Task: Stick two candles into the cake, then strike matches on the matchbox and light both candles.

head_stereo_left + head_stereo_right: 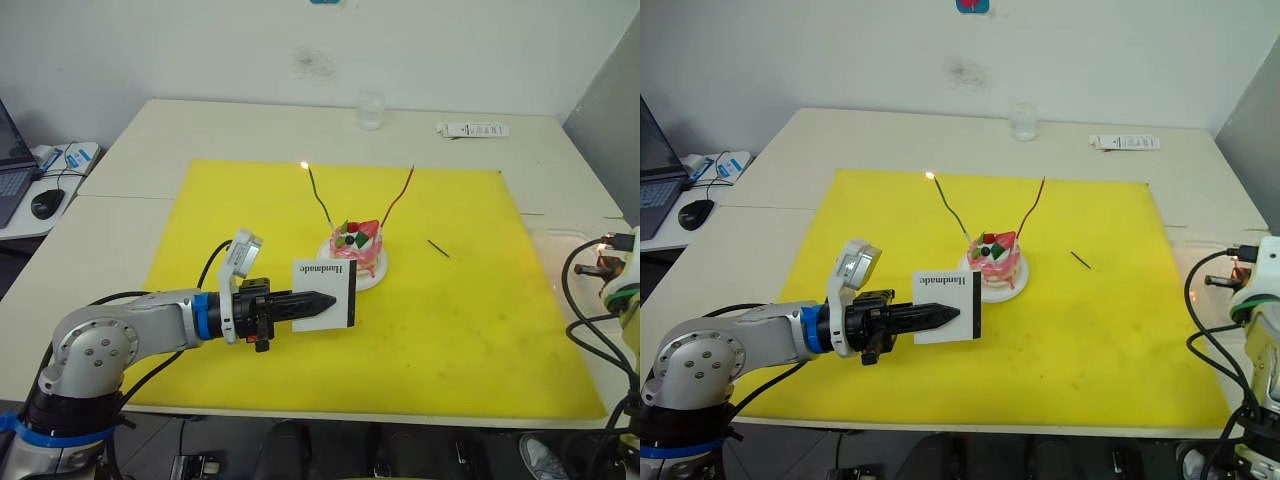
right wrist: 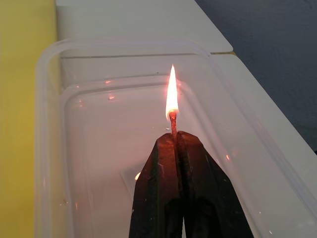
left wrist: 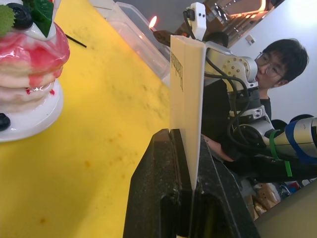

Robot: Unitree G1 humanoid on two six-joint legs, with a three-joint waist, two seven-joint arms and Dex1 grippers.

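Burning match (image 2: 173,123) in right pincer (image 2: 176,139) over tray (image 2: 49,148)

The room was evenly and brightly lit, with soft, short shadows lying under the left pincer (image 1: 322,299) and the matchbox (image 1: 325,292) on the yellow mat (image 1: 470,300). A small flame glowed at the tip of the green candle (image 1: 317,192) in the upper centre of the head views. In the right wrist view a burning match (image 2: 173,120) gave a bright, slightly overexposed flame at centre, with small orange reflections on the clear plastic tray (image 2: 89,148) beneath. The near black fingers (image 2: 163,188) were soft there. In the left wrist view the cake (image 3: 27,64) was slightly blurred and the background at upper right showed warm ceiling light.
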